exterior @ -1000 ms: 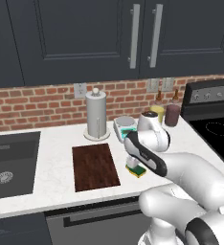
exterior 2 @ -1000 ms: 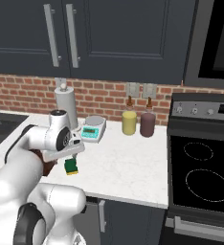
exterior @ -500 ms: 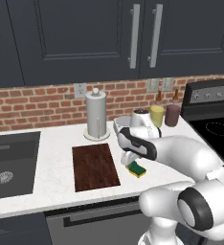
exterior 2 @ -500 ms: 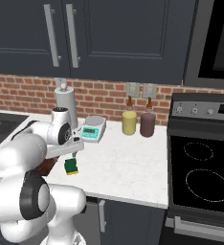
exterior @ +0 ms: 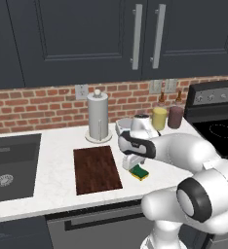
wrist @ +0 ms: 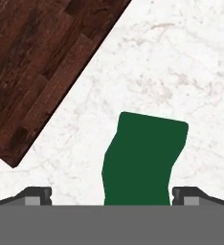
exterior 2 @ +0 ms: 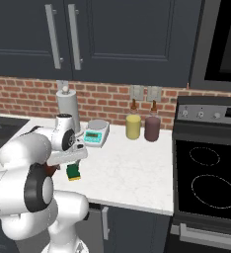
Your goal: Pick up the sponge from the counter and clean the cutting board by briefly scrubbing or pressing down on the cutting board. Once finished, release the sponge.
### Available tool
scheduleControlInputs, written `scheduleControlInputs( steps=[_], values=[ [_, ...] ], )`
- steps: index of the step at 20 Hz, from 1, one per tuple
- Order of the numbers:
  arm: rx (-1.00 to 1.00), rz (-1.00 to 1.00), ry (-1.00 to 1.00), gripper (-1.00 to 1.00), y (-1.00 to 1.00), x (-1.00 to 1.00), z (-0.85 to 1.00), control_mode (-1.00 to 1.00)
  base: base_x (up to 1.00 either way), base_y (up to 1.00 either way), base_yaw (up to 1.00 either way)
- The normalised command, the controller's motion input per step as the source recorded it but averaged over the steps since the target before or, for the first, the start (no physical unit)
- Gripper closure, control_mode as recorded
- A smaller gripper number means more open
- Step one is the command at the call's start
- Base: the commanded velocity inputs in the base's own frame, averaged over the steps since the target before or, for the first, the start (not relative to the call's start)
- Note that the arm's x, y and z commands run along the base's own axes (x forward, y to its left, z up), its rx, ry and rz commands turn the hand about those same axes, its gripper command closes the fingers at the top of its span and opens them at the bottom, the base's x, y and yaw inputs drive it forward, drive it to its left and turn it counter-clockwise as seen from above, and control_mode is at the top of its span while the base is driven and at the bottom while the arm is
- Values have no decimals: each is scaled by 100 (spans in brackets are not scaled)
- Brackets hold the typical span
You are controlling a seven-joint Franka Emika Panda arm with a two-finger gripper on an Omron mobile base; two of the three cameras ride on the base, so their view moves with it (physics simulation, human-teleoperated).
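Counter (wrist: 181,72): sponge (wrist: 145,160) between spread gripper (wrist: 111,196) fingertips (contact unclear).

Arm folded forward and low, forearm reaching left from base, wrist bent down. Gripper (exterior: 134,166) points straight down, just right of board (exterior: 96,168). Jaws spread wide, one fingertip (wrist: 37,195) each side of sponge (wrist: 143,158), clear gap on left side only, no contact visible.

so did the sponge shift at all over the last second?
No. In the left base view the sponge keeps its spot on the counter, right of the cutting board. The gripper has come down around it.
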Motion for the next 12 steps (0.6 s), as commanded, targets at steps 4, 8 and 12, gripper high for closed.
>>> scheduleControlInputs(
  steps=[4, 8, 12],
  values=[
    [0, 0, 1, -100, -4, 0, -22, -100, 0, 0, 0],
    [0, 0, 0, -100, -2, 0, -21, -100, 0, 0, 0],
    [0, 0, 0, -100, -4, 0, -20, -100, 0, 0, 0]
  ],
)
